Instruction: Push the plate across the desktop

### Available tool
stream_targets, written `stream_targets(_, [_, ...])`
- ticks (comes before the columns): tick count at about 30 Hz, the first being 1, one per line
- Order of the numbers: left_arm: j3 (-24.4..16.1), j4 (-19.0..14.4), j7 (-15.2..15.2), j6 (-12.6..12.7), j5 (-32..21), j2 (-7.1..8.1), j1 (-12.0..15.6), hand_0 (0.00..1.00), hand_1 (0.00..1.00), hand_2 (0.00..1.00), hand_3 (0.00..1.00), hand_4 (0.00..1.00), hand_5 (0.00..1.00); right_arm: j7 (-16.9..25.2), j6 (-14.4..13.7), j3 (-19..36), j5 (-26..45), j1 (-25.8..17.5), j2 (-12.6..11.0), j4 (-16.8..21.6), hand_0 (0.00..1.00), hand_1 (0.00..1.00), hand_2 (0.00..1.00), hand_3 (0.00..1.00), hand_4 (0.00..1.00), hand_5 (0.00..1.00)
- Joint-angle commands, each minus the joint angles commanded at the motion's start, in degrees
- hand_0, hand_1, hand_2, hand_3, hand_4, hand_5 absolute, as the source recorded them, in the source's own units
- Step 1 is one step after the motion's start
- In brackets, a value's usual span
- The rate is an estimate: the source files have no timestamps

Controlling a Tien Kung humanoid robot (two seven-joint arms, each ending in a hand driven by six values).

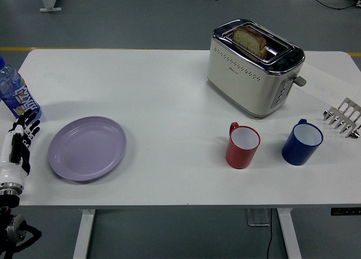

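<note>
Nearest the camera, the left hand (20,140) lay at the table's near-left edge, its fingers loosely extended and slightly apart, clamped on nothing. It rested just beside the lavender plate (87,148) without touching it. That plate sat flat on the white table (169,101) in the near-left part, so by my judgement the push had not yet begun: contact with the rim and the whole slide across the top were left to do.

Farther right stood a red mug (243,145) and a blue mug (302,141), well apart from the plate. A blue bottle (14,92) stood just behind the hand. At the far side sat a cream toaster (255,67) holding bread, with a metal rack (344,118) toward the right edge. No right hand was visible.
</note>
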Motion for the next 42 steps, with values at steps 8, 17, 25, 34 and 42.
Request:
stream_targets(8, [1.3,1.6,-1.9,1.8,-1.2,-2.07,-0.8,0.881,0.891,0.913,0.889,0.572,0.998,-0.2,-0.1,0.3,-0.7,-0.2,0.0,0.0,0.549,0.459,0.564,0.579,0.306,0.450])
stream_targets(17, [2.3,2.6,-2.9,2.5,-3.6,-3.51,-2.0,0.876,0.889,0.910,0.887,0.552,0.998,-0.1,0.1,0.1,-0.6,0.1,0.0,0.0,0.550,0.459,0.564,0.578,0.305,0.453])
stream_targets(25, [2.2,3.7,-3.0,2.5,-4.1,-5.45,-3.6,0.875,0.889,0.913,0.886,0.530,0.998,-0.1,0.3,0.2,-0.8,0.5,0.0,-0.1,0.550,0.459,0.564,0.579,0.305,0.451])
stream_targets(34, [1.7,4.4,-3.2,2.4,-4.6,-7.25,-4.8,0.873,0.888,0.912,0.886,0.521,0.998,-0.1,0.5,0.3,-1.2,0.8,-0.1,-0.2,0.550,0.459,0.564,0.578,0.305,0.451])
stream_targets(42, [2.0,4.9,-3.2,2.0,-5.8,-8.01,-5.9,0.869,0.887,0.912,0.886,0.517,0.998,-0.2,0.6,0.5,-1.8,1.1,-0.1,-0.2,0.550,0.460,0.564,0.578,0.305,0.452])
